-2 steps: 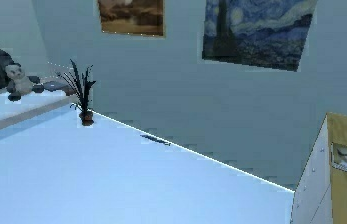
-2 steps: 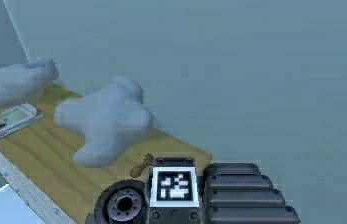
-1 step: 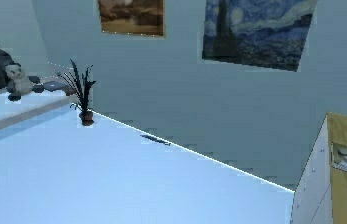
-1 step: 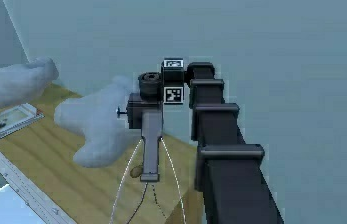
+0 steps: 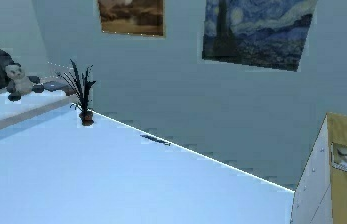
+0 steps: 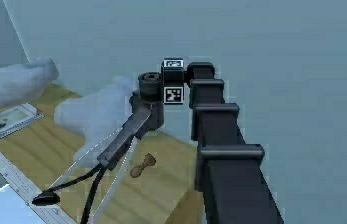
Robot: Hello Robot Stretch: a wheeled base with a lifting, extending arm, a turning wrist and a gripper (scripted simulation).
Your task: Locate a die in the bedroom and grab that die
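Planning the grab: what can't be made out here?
Arm side view: small brown thing on the wooden top, too small to name.
Forward view: dark sliver, too small; cabinet cut by the right edge.

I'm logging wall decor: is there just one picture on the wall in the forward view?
No, two hang there: a brownish picture and a blue night-sky picture.
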